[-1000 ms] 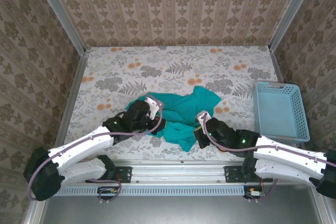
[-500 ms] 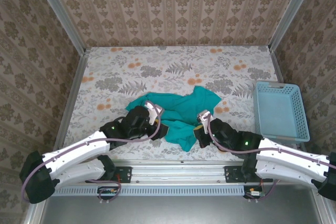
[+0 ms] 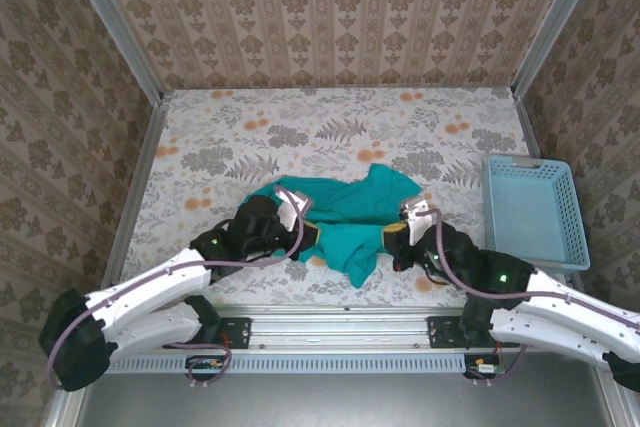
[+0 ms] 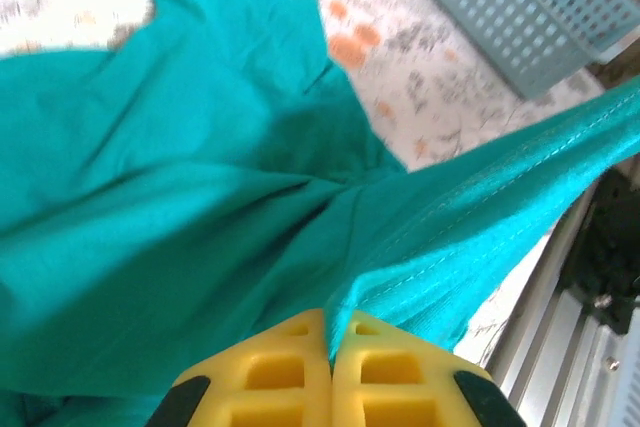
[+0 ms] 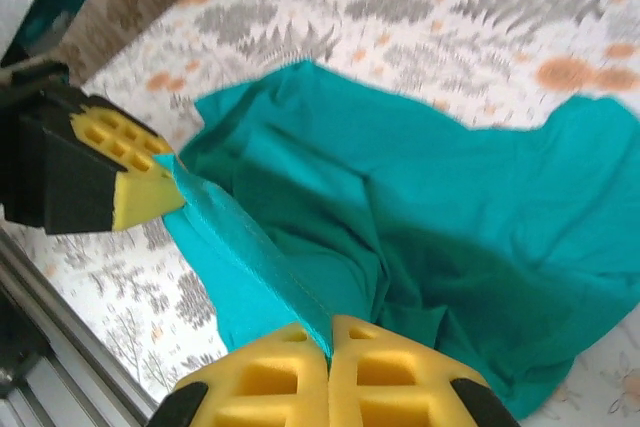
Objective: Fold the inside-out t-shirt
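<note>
while the t-shirt (image 3: 345, 209) lies bunched on the table (image 3: 300, 127), my left gripper (image 4: 330, 332) and right gripper (image 5: 328, 339) both pinch its hem, jaws closed tight.

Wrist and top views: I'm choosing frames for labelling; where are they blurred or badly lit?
Left wrist: the t-shirt is smeared at its far edge, its taut hem stitching crisp, the basket slightly soft. Right wrist: the table is soft at the far end, the cloth's outline fuzzy. Top external: even light, sharp, no glare.
</note>
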